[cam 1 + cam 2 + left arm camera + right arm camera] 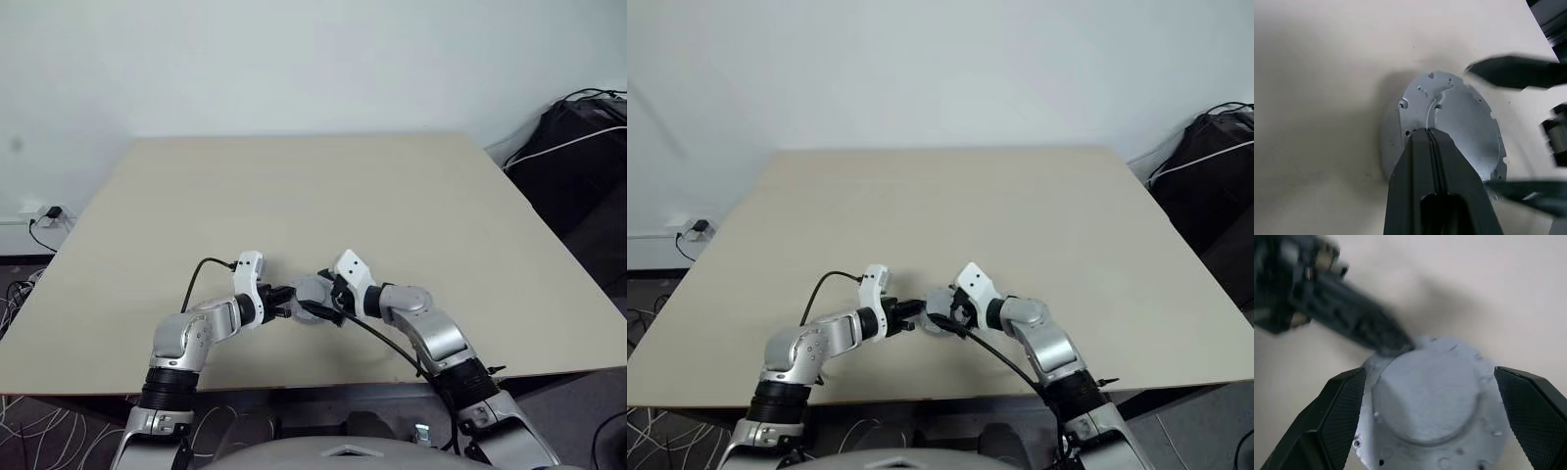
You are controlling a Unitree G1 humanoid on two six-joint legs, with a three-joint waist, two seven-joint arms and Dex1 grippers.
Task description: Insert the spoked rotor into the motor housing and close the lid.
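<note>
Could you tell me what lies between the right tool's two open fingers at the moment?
The lid, smooth face with raised hub showing, lies between the right tool's fingers in the right wrist view.

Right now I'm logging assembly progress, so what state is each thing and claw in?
lid: held up off the table, tilted, in the left claw.
left claw: shut, tips gripping the lid's rim.
right claw: open wide, fingers straddling the lid's rim without squeezing it.
</note>
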